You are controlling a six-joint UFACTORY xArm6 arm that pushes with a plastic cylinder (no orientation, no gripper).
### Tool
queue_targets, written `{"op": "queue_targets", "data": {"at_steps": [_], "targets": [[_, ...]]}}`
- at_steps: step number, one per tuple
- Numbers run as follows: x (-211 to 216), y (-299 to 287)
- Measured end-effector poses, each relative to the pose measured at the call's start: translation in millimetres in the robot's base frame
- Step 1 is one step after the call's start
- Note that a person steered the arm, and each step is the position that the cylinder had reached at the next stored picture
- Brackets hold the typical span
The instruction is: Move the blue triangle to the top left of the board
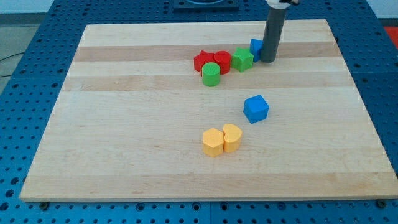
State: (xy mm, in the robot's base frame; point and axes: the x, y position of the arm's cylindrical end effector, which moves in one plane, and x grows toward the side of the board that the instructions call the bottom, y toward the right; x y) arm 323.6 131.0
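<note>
My tip (268, 60), a bare rod gripping nothing, touches the small blue triangle block's (255, 46) right side; pushing left risks dragging along the adjacent green block (242, 59).

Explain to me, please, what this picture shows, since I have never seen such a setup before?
There is one camera view, looking down at a pale wooden board on a blue perforated table. The dark upright rod is the end of a robot arm; it has no hand and holds nothing, it only pushes. My tip rests near the view's top, touching the right side of a small blue block, partly hidden, apparently the triangle. Left of it sit a green block, two red blocks and a green cylinder. Lower down are a blue cube-like block and two yellow blocks.
</note>
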Motion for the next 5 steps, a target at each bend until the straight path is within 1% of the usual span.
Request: {"op": "queue_targets", "data": {"at_steps": [1, 2, 3, 4, 5], "targets": [[-0.2, -3.2], [-10.5, -3.8], [-23.6, -22.7], [-42.2, -54.8], [-44.0, -30.3]]}}
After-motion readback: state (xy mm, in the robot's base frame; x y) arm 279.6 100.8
